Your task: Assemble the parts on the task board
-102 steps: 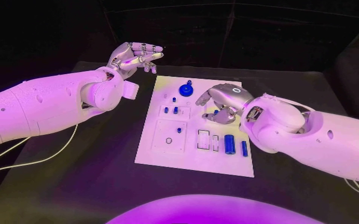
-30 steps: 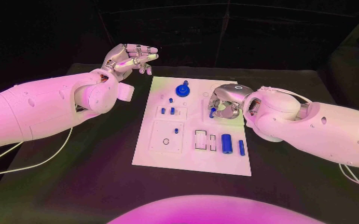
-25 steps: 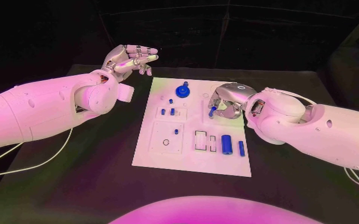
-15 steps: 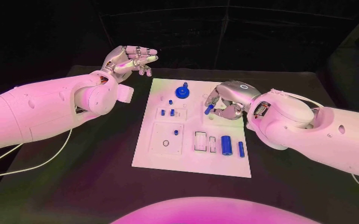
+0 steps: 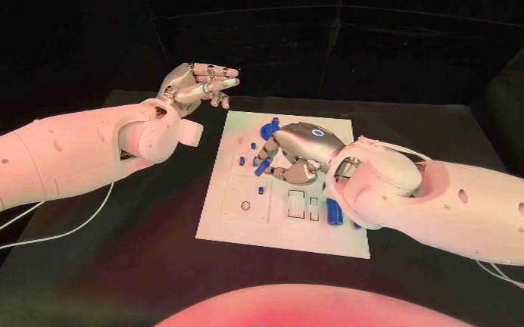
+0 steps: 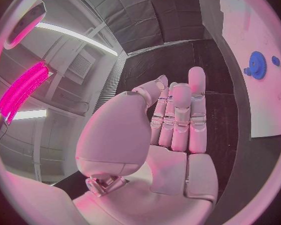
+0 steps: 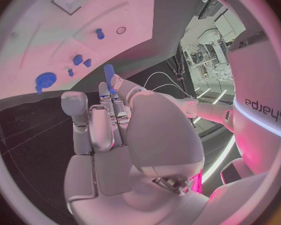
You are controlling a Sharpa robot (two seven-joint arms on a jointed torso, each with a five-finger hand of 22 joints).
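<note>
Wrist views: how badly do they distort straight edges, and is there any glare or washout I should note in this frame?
Left wrist view: the task board edge bows strongly and bright ceiling strips flare behind the left hand. Right wrist view: the board bends into a curve and its far part is washed pale; the right hand stays readable. Head view: board edges look straight, background black.

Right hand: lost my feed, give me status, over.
Right hand over the board, pinching a blue peg. Left hand open, off the board. Nothing in the way.
</note>
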